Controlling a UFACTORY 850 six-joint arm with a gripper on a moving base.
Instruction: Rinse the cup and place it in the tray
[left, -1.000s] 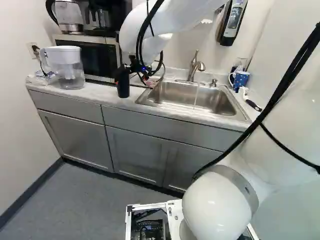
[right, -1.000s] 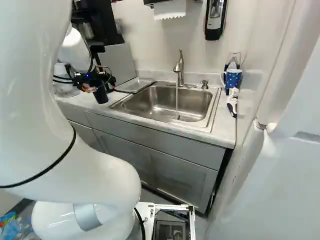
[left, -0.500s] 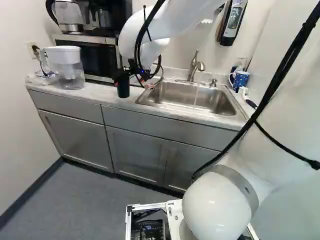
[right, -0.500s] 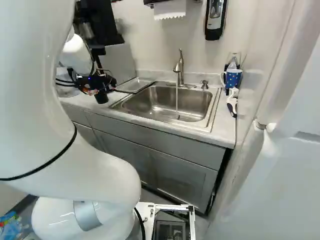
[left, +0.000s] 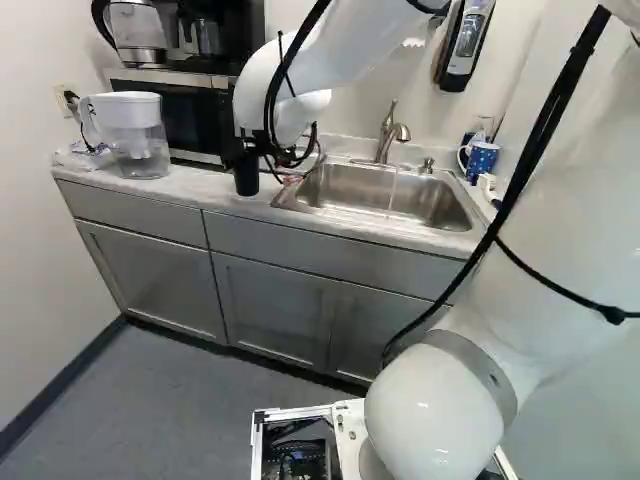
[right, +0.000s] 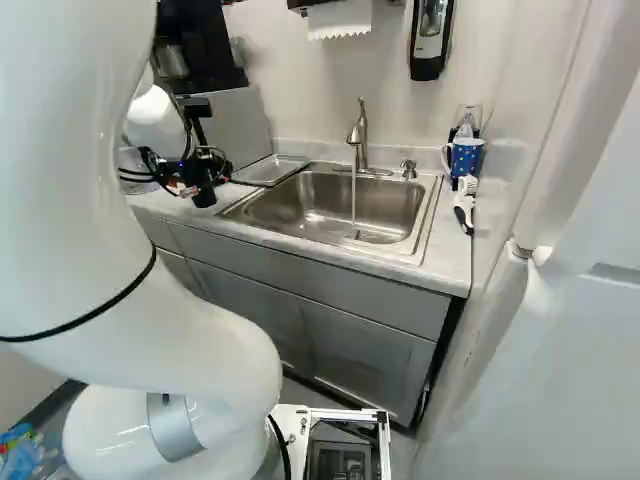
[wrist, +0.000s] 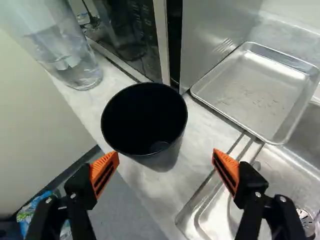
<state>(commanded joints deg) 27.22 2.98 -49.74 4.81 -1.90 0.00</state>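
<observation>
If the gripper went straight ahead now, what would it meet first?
Likely the black cup on the counter, just ahead of the open gripper; one finger may catch its rim, though depth is unclear.

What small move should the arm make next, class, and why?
Probably ease the end effector forward, then close it around the black cup. The end effector looks open, and the cup stands on the counter just ahead, roughly between its two sides, so a grip seems needed before any rinsing.
</observation>
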